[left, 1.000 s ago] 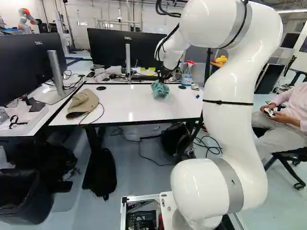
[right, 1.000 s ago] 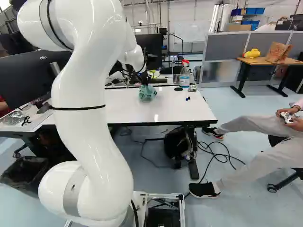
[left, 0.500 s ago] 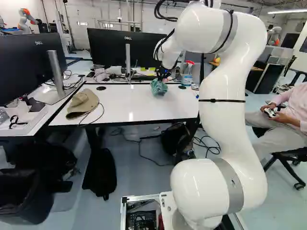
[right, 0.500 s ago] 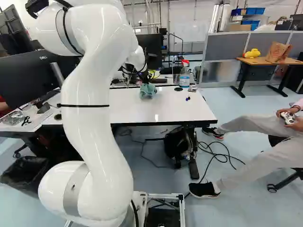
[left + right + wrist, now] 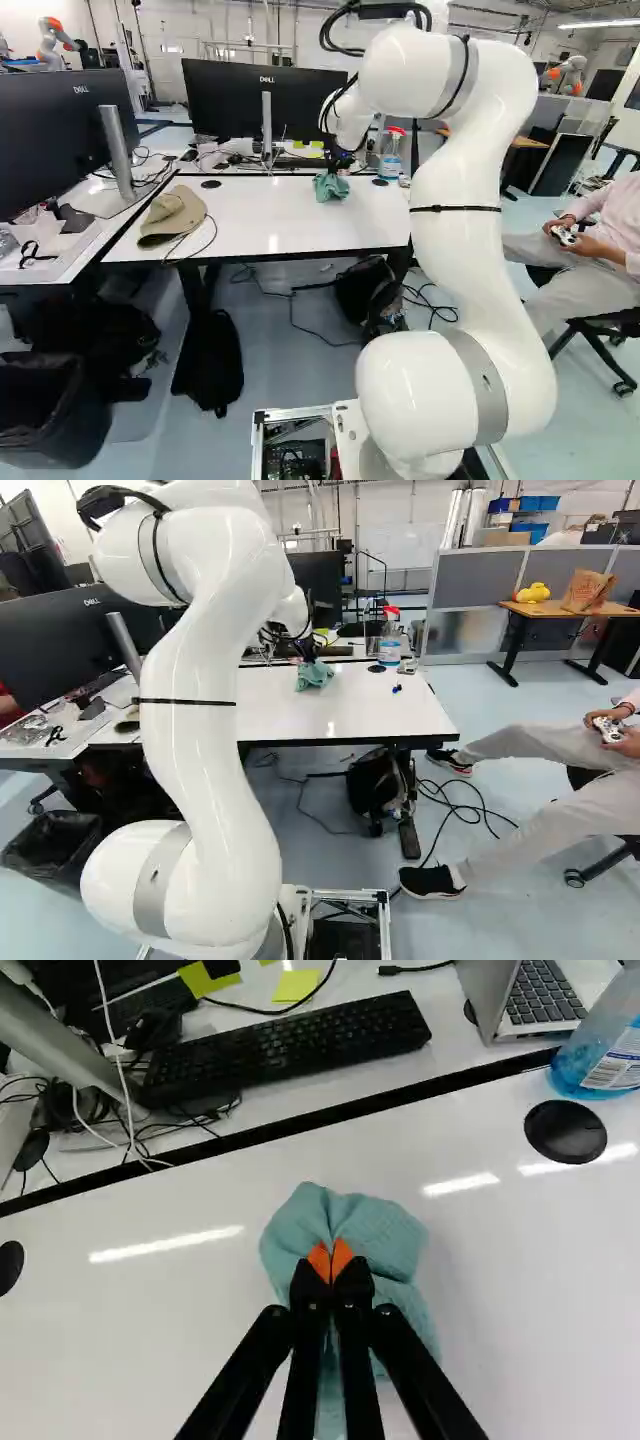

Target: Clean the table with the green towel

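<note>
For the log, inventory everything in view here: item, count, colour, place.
towel: one, green, crumpled on the table
table: one, white-topped, ahead of the arm
cap: one, tan, on the table, left in the left base view
spray bottle: one, blue with red trigger, near the table's far edge
discs: two, black, on the table, either side of the towel
monitors: at least two, black, left and beyond the table
keyboard: one, black, beyond the table
laptop: one, grey, beside the keyboard
toy duck: one, yellow, on a far desk
arm: one, white
jaws: one pair, black with orange pads, closed on the towel
</note>
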Controlling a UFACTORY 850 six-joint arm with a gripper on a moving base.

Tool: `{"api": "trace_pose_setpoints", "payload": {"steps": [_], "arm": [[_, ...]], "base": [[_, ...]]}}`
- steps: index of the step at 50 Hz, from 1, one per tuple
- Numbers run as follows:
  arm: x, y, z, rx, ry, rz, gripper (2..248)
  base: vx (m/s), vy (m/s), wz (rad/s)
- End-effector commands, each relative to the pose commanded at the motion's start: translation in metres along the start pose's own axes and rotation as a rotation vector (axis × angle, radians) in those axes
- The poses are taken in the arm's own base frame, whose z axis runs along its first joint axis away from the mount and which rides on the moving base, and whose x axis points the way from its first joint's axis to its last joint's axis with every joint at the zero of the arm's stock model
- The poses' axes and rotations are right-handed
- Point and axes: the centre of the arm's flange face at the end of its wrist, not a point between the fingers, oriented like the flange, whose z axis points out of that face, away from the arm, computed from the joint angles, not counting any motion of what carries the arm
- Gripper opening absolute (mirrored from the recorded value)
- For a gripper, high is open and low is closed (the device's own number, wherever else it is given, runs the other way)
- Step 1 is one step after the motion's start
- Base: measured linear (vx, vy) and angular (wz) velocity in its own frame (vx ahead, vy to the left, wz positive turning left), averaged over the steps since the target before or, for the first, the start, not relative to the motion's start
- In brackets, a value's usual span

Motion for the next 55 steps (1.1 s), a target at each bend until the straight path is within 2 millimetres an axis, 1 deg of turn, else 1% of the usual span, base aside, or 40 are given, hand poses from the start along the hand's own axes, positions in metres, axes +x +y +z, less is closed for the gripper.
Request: {"api": "trace_pose_setpoints", "payload": {"steps": [27, 41, 55], "arm": [[-0.016, 0.004, 0.033, -0.009, -0.046, 0.002, 23], [-0.017, 0.004, 0.033, -0.009, -0.053, 0.002, 23], [-0.023, 0.004, 0.032, -0.009, -0.118, 0.002, 23]], "base": [[0.000, 0.000, 0.000], [0.000, 0.000, 0.000], [0.000, 0.000, 0.000]]}}
